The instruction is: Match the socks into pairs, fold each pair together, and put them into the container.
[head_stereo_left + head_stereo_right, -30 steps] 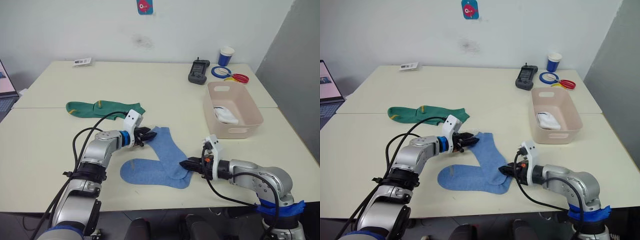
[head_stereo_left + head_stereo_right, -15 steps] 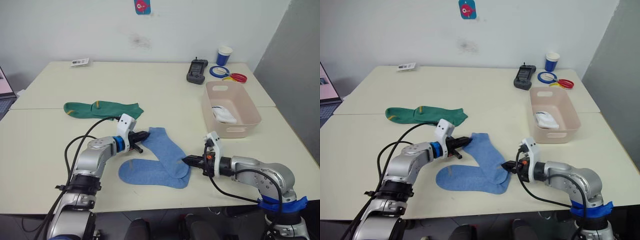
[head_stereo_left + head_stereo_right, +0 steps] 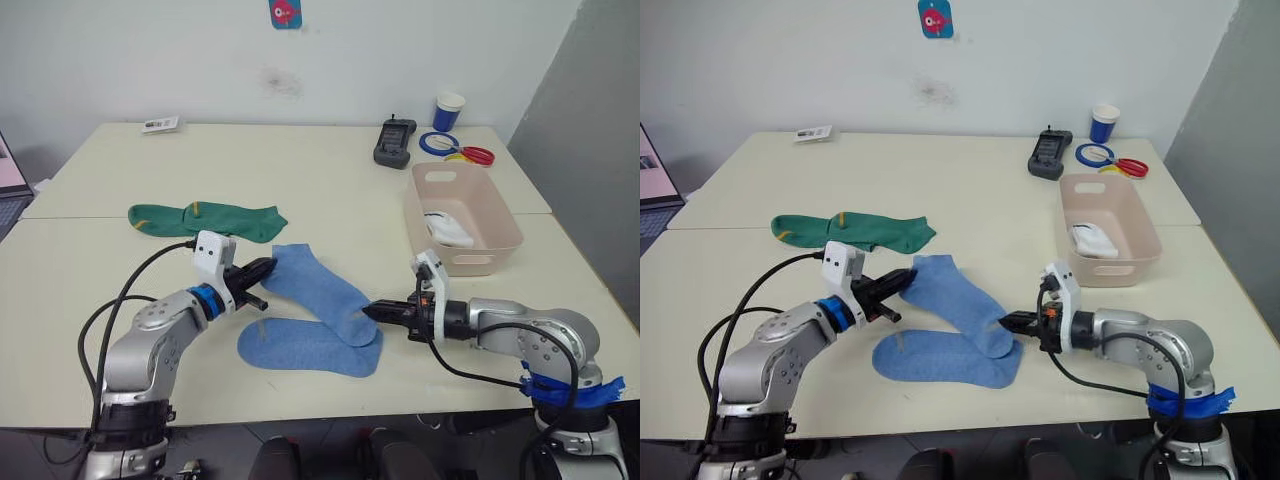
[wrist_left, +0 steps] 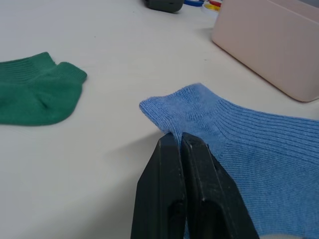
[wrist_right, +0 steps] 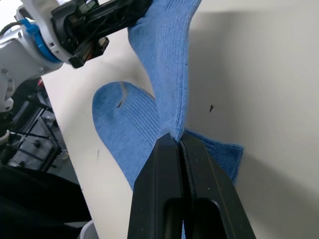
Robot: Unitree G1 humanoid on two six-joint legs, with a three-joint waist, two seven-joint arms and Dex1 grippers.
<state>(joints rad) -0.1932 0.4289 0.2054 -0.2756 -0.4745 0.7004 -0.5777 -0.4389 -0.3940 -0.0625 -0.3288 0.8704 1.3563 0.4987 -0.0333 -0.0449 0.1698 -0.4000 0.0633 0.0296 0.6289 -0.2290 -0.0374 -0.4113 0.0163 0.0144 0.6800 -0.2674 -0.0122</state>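
Fingers of the left gripper (image 3: pixel 262 271) are pressed together on the cuff of the upper light blue sock (image 3: pixel 318 291), and the right gripper (image 3: pixel 372 312) pinches the same sock at its toe end, so the fabric stretches between the two. Just under that span lies the second light blue sock (image 3: pixel 300 347), flat on the table (image 3: pixel 320 185), its cuff end beneath the right gripper. Beyond the left gripper rest the dark green socks (image 3: pixel 205 218), apart from the blue ones. Past the right gripper stands the container (image 3: pixel 462 219), with a white sock (image 3: pixel 448 230) inside. The sock looks light, soft and limp (it will likely sag wherever it is unsupported), so holding it by cuff and toe seems the sound way to lay it square onto its mate.
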